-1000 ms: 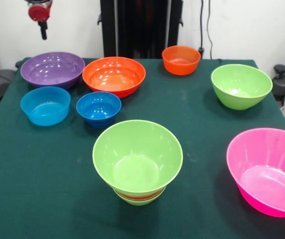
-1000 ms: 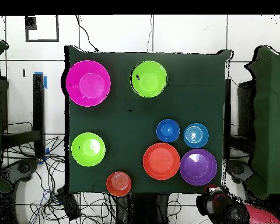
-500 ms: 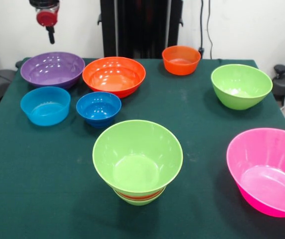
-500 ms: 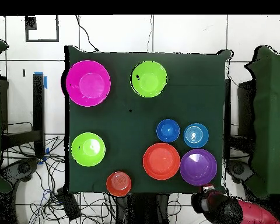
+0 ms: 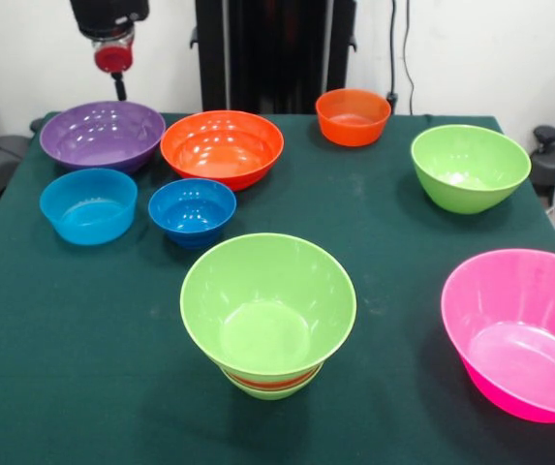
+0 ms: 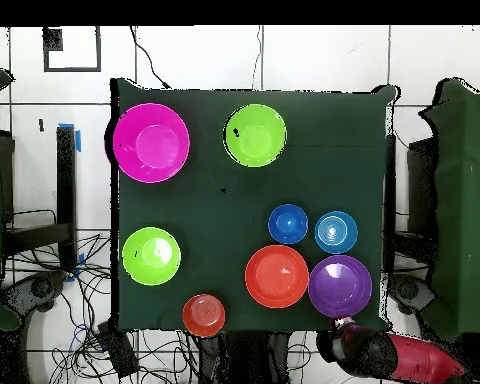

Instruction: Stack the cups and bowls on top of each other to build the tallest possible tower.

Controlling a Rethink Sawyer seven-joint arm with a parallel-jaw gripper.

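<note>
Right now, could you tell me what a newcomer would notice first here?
The stack of bowls topped by a wide lime green one stands nearest the front edge of the green table. A big pink bowl sits at the right edge, and the gripper hangs just behind the purple bowl.

The tower [image 5: 268, 312] stands on the green table [image 5: 83, 358]: a wide lime bowl over an orange band and a small green base. Beyond it sit two blue bowls [image 5: 192, 210], with the gripper [image 5: 118, 85] just behind the purple bowl [image 5: 102, 134]. The pink bowl [image 5: 517, 331] lies to the tower's right.
</note>
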